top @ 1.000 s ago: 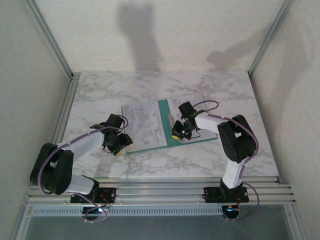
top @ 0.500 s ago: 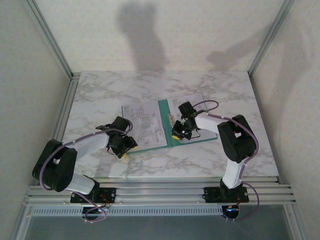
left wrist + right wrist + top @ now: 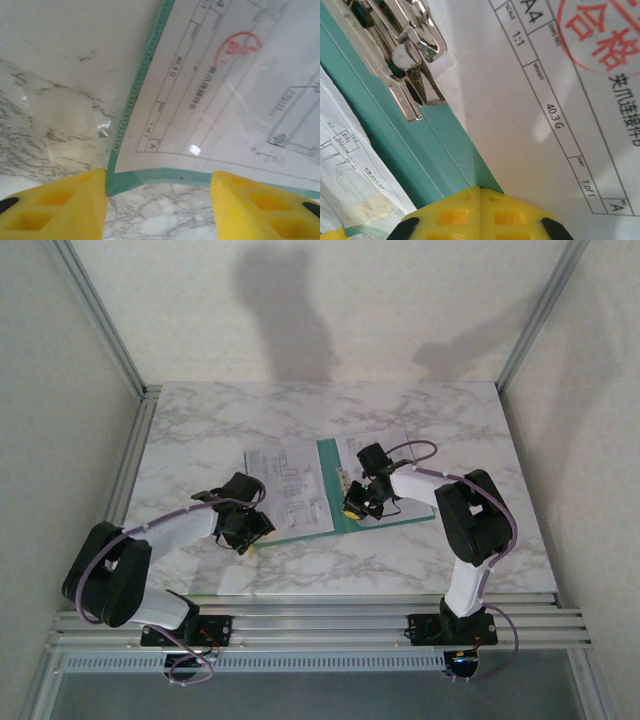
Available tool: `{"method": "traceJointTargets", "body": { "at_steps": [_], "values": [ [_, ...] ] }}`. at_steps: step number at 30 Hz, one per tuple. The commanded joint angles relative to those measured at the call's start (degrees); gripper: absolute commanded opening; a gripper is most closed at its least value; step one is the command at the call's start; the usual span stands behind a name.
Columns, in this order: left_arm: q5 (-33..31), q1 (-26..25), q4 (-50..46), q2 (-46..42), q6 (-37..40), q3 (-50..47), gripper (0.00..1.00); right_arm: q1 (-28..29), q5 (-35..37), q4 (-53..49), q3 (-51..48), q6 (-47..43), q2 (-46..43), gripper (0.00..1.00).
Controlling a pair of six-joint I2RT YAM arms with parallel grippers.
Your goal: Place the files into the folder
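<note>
Open, empty left end effector (image 3: 160, 192) is placed astride folder (image 3: 150, 176) corner; shut right end effector (image 3: 480, 194) is rested on its spine. Corner pinch judged next.

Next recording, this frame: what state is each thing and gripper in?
folder, lying open
left sheet, flat on folder's left half
right sheet, flat on its right half
left gripper, open, jaws either side of folder's near corner
right gripper, shut, on the folder
</note>
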Motion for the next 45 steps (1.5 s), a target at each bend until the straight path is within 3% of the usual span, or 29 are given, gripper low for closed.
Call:
{"method": "traceJointTargets", "body": {
  "at_steps": [1, 13, 19, 23, 30, 32, 37, 45],
  "values": [
    [2.0, -1.3, 8.6, -4.3, -1.1, -0.1, 0.51, 0.4, 1.8, -4.7, -1.6, -0.6, 4.3, 0.02],
    [2.3, -2.2, 10.9, -10.3, 0.0, -1.2, 0.30, 0.3, 2.1, -5.2, -1.1, -0.6, 4.8, 0.01],
    [-0.7, -3.2, 6.2, -7.4, 3.7, 2.6, 0.00, 0.2, 2.0, -4.6, -1.0, 0.0, 4.5, 0.01],
    [-5.5, -3.9, 0.6, -5.8, 7.3, 6.9, 0.00, 0.2, 0.5, -3.2, -0.4, 1.0, 2.9, 0.07],
    [-13.9, -3.9, -10.3, -3.6, 15.8, 15.2, 0.00, -0.3, 0.1, -2.9, 5.1, 0.8, -4.2, 0.32],
    [-16.0, -3.9, -13.0, -3.2, 17.8, 17.4, 0.00, -1.5, 1.4, -3.9, 6.5, 0.5, -6.3, 0.35],
    [-20.6, -3.9, -18.5, -2.8, 21.2, 21.9, 0.00, -7.5, 3.4, -5.8, 5.9, 0.5, -9.6, 0.35],
    [-23.9, -3.9, -23.8, -2.3, 25.8, 27.8, 0.00, -14.6, 7.9, -11.5, 0.0, 0.1, -8.9, 0.20]
  ]
}}
